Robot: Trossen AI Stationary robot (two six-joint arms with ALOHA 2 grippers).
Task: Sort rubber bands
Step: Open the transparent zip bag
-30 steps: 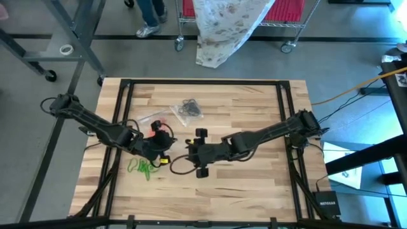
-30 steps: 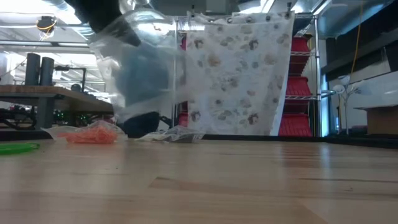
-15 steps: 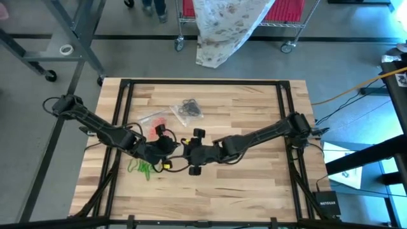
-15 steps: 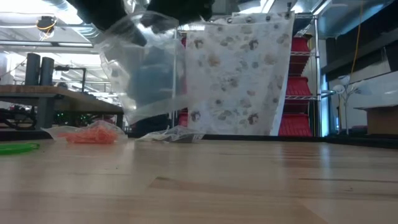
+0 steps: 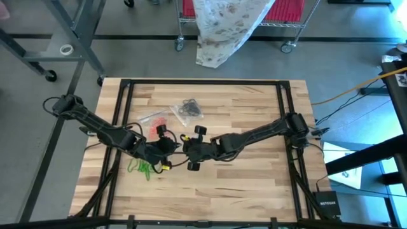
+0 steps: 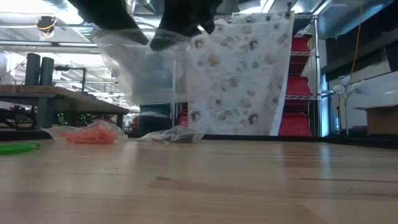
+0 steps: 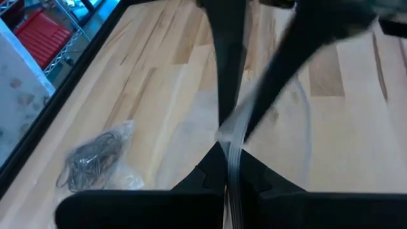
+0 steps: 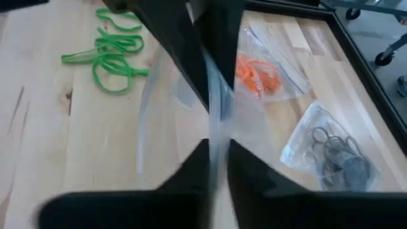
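Left gripper (image 5: 166,147) pinched shut on empty clear bag (image 6: 146,71), right gripper still closing on it; orange bands bagged (image 8: 261,72), black bands bagged (image 8: 337,156); green bands (image 8: 111,54) loose.

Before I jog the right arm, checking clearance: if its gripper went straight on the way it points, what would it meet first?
Probably the left gripper, facing it and pinching the same clear bag the right gripper is closing on. Depth is hard to judge.

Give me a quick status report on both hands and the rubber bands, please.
Left hand shut on the clear bag, right hand still closing on it, held above the table. Green rubber bands loose on the wood; orange and black bagged. Nothing blocking.
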